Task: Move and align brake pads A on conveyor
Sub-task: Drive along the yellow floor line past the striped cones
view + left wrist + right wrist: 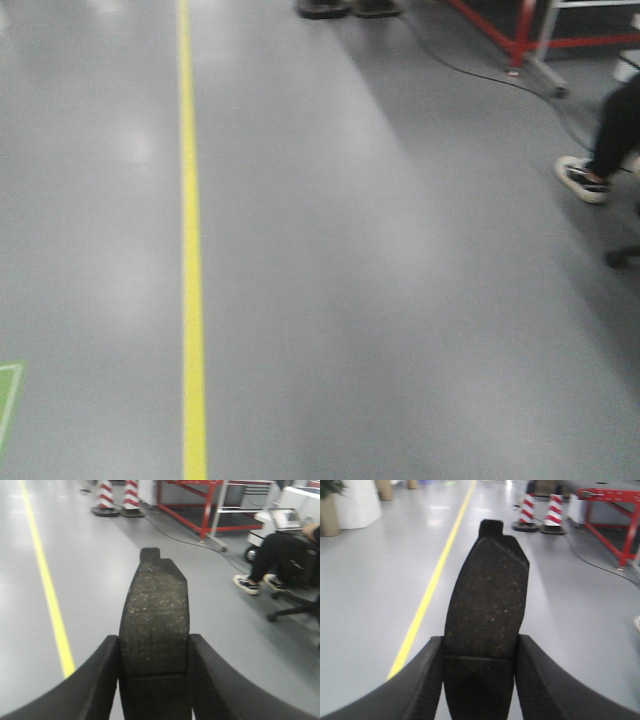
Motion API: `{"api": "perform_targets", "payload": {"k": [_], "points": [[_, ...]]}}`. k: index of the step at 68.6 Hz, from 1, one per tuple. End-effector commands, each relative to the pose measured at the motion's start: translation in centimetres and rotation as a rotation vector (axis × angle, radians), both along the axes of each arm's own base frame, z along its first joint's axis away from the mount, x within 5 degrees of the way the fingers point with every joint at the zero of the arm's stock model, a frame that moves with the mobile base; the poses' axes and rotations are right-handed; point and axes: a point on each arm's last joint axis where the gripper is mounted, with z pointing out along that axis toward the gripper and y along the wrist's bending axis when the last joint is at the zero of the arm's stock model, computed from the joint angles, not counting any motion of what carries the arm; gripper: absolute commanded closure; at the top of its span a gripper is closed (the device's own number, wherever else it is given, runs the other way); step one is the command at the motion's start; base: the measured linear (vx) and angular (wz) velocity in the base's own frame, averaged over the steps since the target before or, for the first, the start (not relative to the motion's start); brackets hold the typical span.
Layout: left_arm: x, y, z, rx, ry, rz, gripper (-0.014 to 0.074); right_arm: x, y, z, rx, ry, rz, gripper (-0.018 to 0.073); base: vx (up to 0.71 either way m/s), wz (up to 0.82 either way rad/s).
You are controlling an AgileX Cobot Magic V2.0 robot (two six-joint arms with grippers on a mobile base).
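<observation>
Carrying step: left claw [154,647] gripping brake pad [155,605], right claw [479,647] gripping second brake pad [487,590], pointing twelve o'clock. Next: finding conveyor, laying aligned.

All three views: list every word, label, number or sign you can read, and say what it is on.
No readable text in any view.
The left brake pad, held by the left gripper: plain speckled face, no print.
The right brake pad, held by the right gripper: no print.
The striped cones: red and white bands only.
The yellow floor line: no characters.
</observation>
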Motion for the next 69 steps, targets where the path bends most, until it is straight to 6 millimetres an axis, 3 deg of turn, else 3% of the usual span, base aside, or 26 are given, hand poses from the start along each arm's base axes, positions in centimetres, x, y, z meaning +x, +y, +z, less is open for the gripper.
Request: {"api": "perform_targets", "payload": {"k": [1, 32, 69], "points": [[0.04, -0.08, 1.61, -0.030, -0.102, -0.013, 0.0603, 0.05, -0.10, 1.71, 0.017, -0.112, -0.015, 0.0561, -0.05, 0.77], [0.04, -0.09, 1.61, -0.031, -0.102, -0.013, 0.0603, 0.05, -0.10, 1.71, 0.017, -0.112, -0.015, 0.0561, 0.02, 0.52], [0.04, -0.09, 1.61, -0.031, -0.102, -0.013, 0.0603, 0.05, -0.10, 1.71, 0.017, -0.112, -0.015, 0.0561, 0.21, 0.07]]}}
